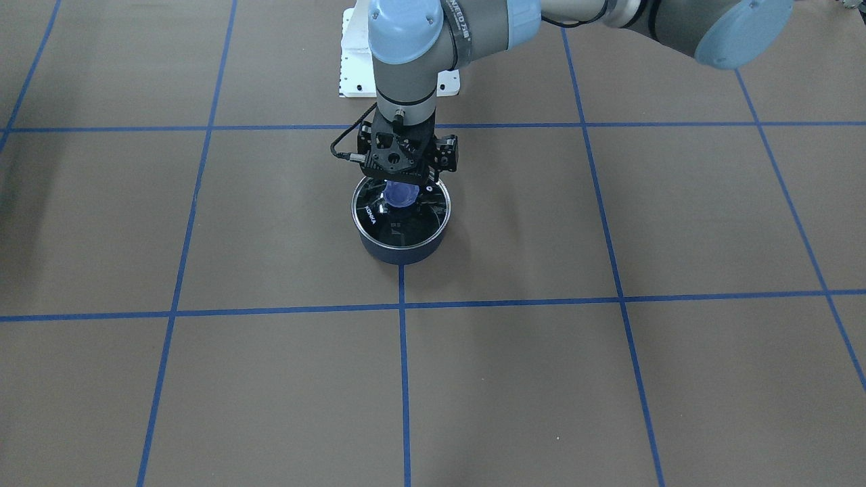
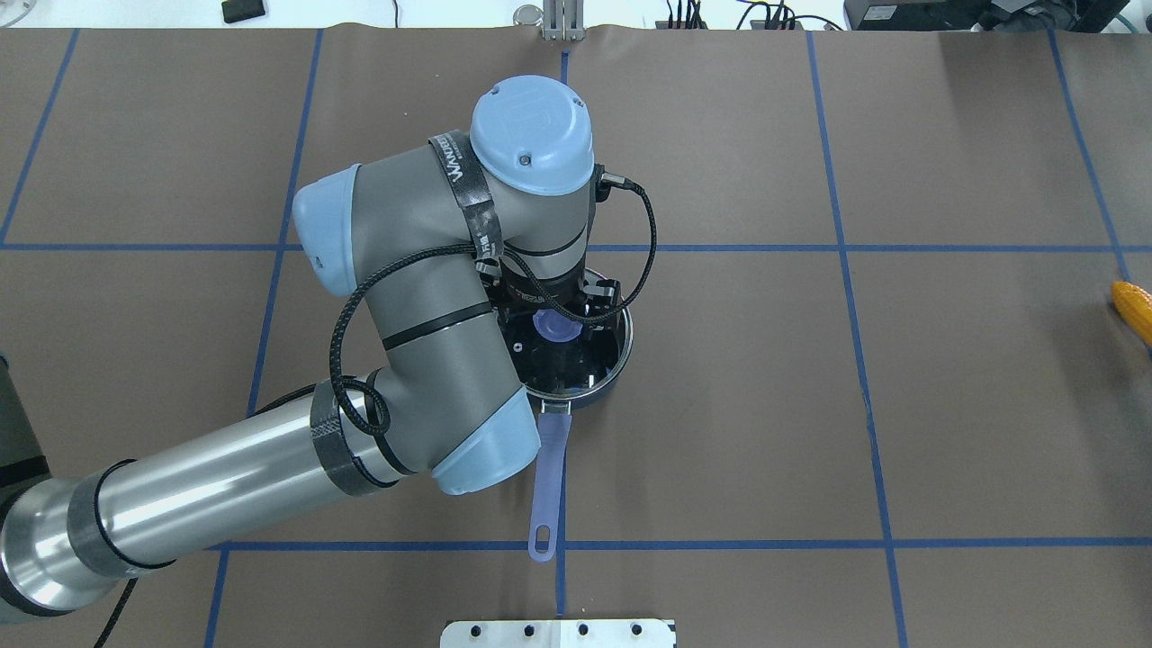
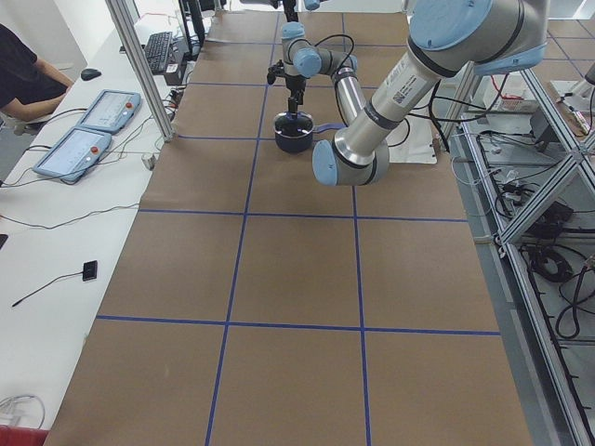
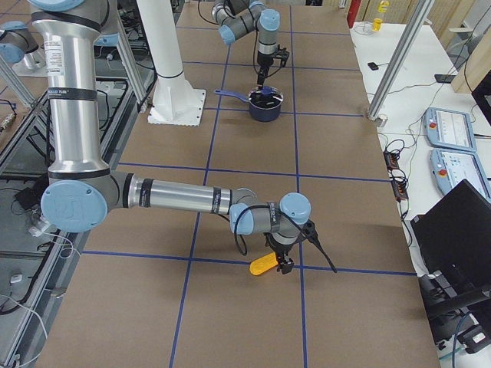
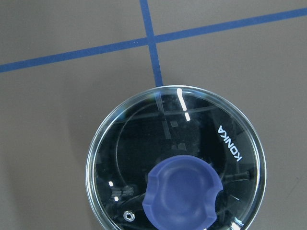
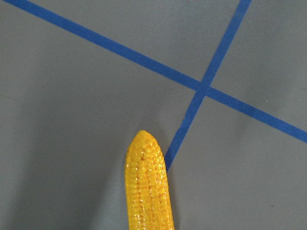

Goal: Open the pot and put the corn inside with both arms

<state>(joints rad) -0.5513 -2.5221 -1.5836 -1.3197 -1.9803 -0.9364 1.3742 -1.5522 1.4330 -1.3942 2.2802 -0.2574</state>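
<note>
The dark navy pot point(image 1: 399, 253) stands mid-table, its periwinkle handle point(image 2: 547, 477) pointing toward the robot. The round glass lid point(image 5: 144, 143) sits on the pot, with its blue knob point(image 1: 400, 195) in the middle. My left gripper point(image 1: 402, 186) is straight down over the knob. I cannot tell whether its jaws press on it. The yellow corn point(image 2: 1132, 309) lies far to the right, also in the right wrist view point(image 6: 147, 187). My right gripper point(image 4: 285, 264) is at the corn's end. It shows in the exterior right and left views, but its state is unclear.
Blue tape lines cross the brown table cover. The white robot base plate point(image 2: 558, 633) is at the near edge. A person and two teach pendants point(image 3: 88, 130) are on the side table beyond the table's far edge.
</note>
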